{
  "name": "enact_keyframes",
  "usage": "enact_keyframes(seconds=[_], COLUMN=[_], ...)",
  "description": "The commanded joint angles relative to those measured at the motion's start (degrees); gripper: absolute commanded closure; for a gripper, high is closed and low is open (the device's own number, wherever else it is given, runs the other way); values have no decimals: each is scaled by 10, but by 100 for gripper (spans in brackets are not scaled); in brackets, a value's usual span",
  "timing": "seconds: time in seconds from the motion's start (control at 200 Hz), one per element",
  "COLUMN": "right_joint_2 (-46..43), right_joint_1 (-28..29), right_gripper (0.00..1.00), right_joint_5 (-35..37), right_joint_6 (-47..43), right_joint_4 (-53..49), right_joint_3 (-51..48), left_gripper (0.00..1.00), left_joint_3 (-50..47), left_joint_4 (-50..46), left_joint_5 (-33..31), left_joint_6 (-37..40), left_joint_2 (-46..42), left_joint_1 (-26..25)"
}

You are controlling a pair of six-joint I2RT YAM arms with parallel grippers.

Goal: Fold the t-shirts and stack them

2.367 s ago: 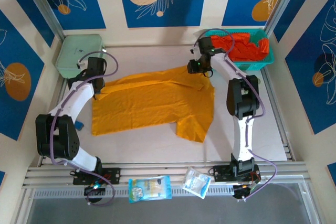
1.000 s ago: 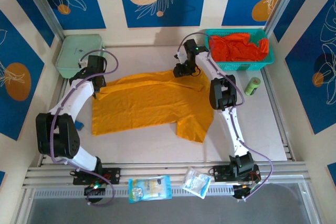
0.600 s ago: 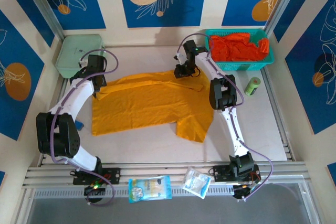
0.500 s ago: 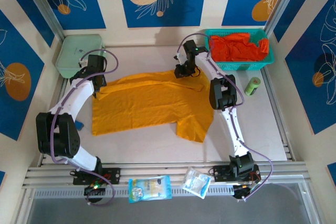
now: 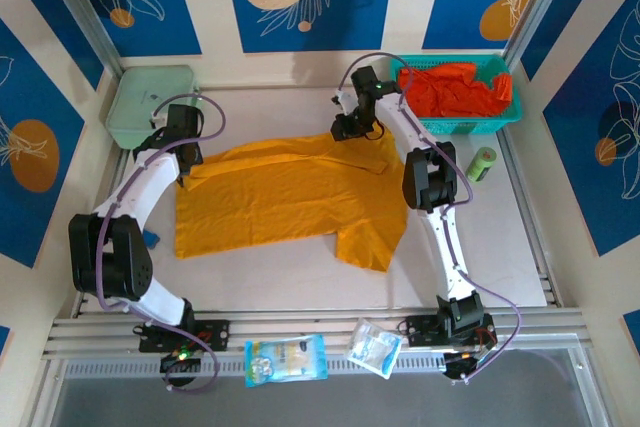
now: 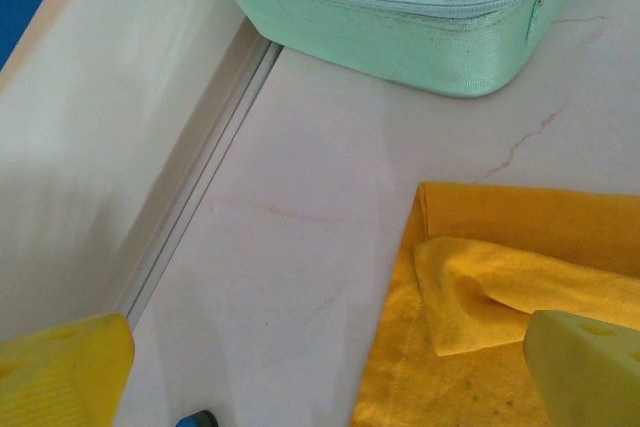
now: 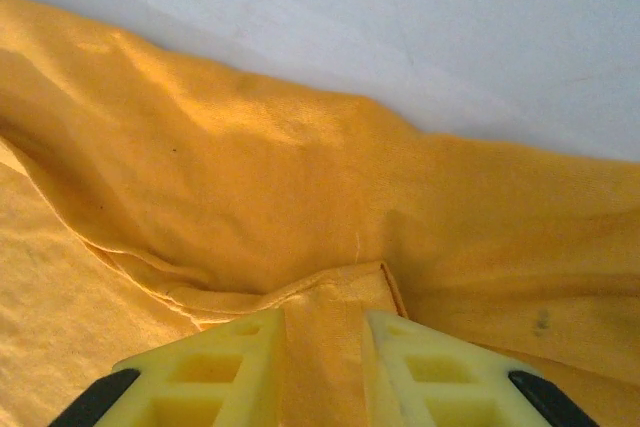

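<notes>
One mustard t-shirt [image 5: 285,197], partly folded mid-table: right gripper [image 7: 325,337] part open over a fold at its far edge, left gripper [image 6: 325,362] spread wide over its far-left corner; advise closing both before lifting evenly.

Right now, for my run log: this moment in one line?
left gripper: open | right gripper: part open over mustard-yellow t-shirt, far edge | red-orange shirts: in basket

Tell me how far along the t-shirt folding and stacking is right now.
Done: nothing stacked; the mustard-yellow cloth t-shirt lies partly folded. In hand: nothing; the right gripper is part open over its far edge, the left gripper hangs open by its far-left corner. Left: finish folding it, then the red-orange shirts in the teal plastic mesh basket.
</notes>
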Motion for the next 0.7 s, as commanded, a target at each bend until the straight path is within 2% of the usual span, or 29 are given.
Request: enact_keyframes(seconds=[0.0,0.15,0.235,0.695], right_joint_2=[-21,-5,5,50], right_joint_1=[6,4,2,0], right_gripper=[73,60,56,55], right_joint_5=[-14,5,12,11], right_joint_6=[-4,3,5,3], right_joint_4=[-9,-9,-11,-26], right_joint_3=[-17,-11,-1,33], left_gripper=[1,1,1,1], left_joint_3=[7,6,5,10], left_joint_4=[-8,-7,-7,-8], left_joint_5=[7,10,9,10], left_joint_6=[-9,-9,-9,-6], left_joint_2=[10,12,13,19], left_joint_1=[-3,-3,-3,-3])
